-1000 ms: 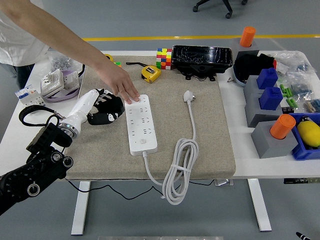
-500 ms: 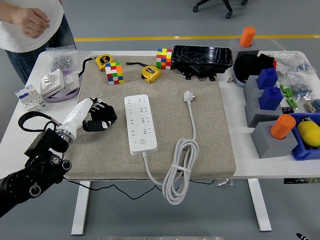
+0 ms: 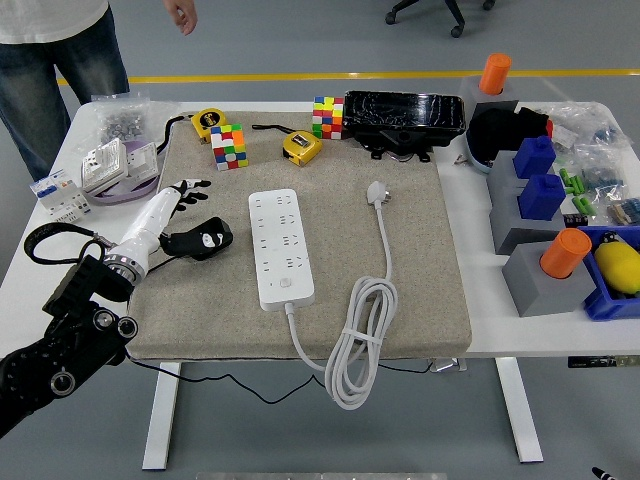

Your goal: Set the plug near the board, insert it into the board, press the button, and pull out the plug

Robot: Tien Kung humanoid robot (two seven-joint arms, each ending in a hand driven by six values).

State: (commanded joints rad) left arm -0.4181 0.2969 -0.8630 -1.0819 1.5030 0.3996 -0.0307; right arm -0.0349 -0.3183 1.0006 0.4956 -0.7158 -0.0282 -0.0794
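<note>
White plastic forms the board (image 3: 280,247), a long rounded rectangle lying flat near the centre of the coarse beige mat (image 3: 420,270); take it as your reference. Right of the board's far end lies the plug (image 3: 376,191), white and rounded, well apart from the board. Its smooth round cable (image 3: 358,335) runs toward the near edge and gathers into a tied oval coil just right of the board's near end. Left of the board you see the left hand (image 3: 195,238), black-fingered on a white forearm, resting on the mat with fingers spread open, grasping nothing. A person's hand (image 3: 181,14) hangs far beyond the board, clear of the table.
</note>
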